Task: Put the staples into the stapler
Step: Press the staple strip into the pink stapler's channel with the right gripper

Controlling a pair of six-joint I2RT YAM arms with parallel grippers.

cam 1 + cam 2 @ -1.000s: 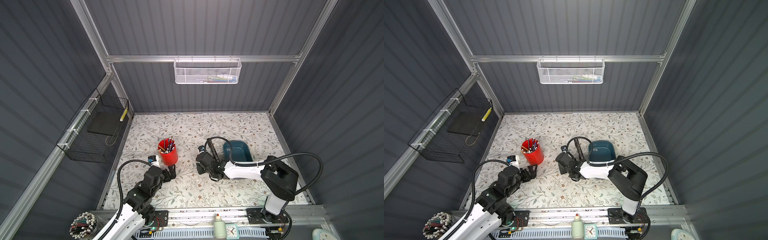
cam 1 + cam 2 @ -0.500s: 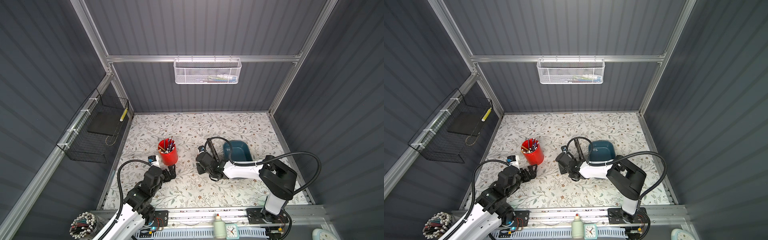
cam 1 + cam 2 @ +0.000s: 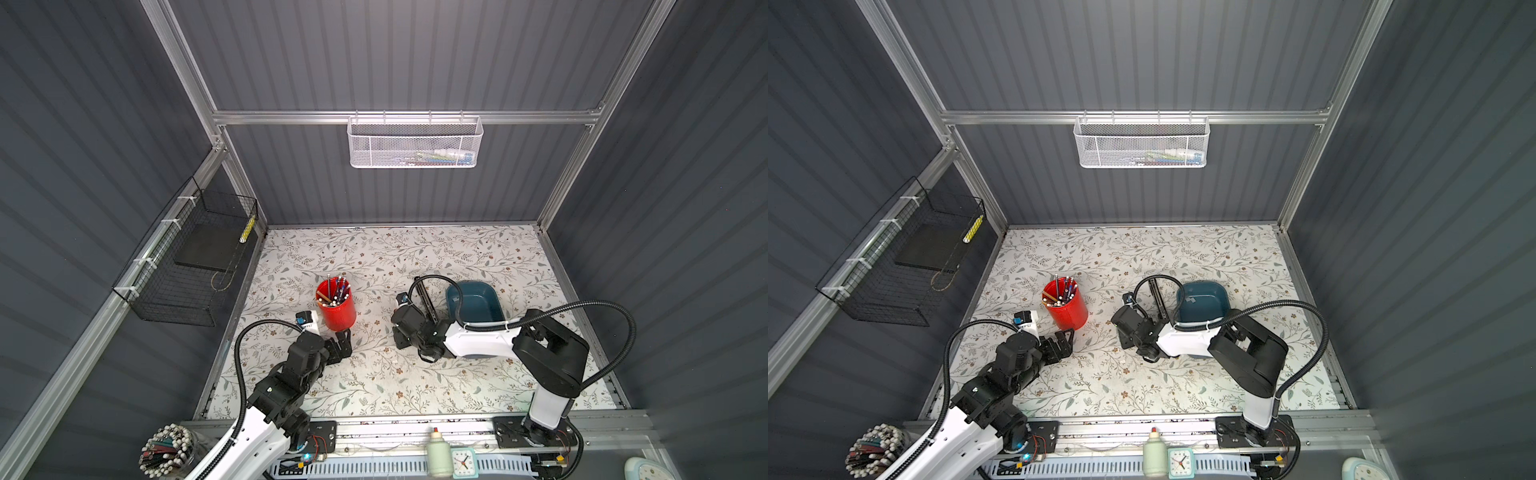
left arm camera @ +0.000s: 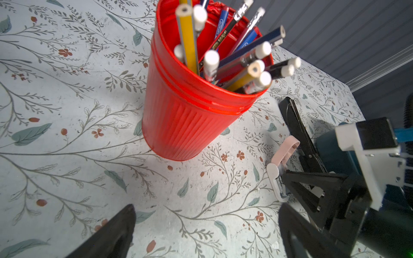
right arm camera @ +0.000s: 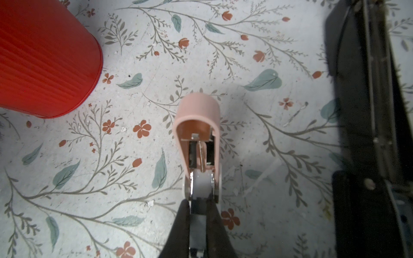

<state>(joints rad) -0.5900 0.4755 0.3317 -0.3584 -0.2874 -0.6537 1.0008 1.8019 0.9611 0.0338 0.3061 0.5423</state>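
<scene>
My right gripper (image 5: pixel 197 202) is shut on a small grey strip of staples at a small pink-and-white stapler (image 5: pixel 197 116), whose pink lid is flipped open low over the floral mat. In a top view this gripper (image 3: pixel 400 340) sits mid-table. A long black stapler (image 3: pixel 426 297) lies opened flat right beside it, against the blue tray (image 3: pixel 494 299). Something small and grey lies inside the tray. My left gripper (image 4: pixel 206 210) stands open and empty just in front of the red pencil cup (image 4: pixel 190 111), and it faces the pink stapler (image 4: pixel 283 152).
The red cup (image 3: pixel 336 305) holds several pencils and pens. A white mesh basket (image 3: pixel 415 145) hangs on the back wall and a black wire basket (image 3: pixel 191 257) on the left wall. A jar of pens (image 3: pixel 166 453), a glue bottle (image 3: pixel 438 453) and a clock (image 3: pixel 463 461) stand at the front rail.
</scene>
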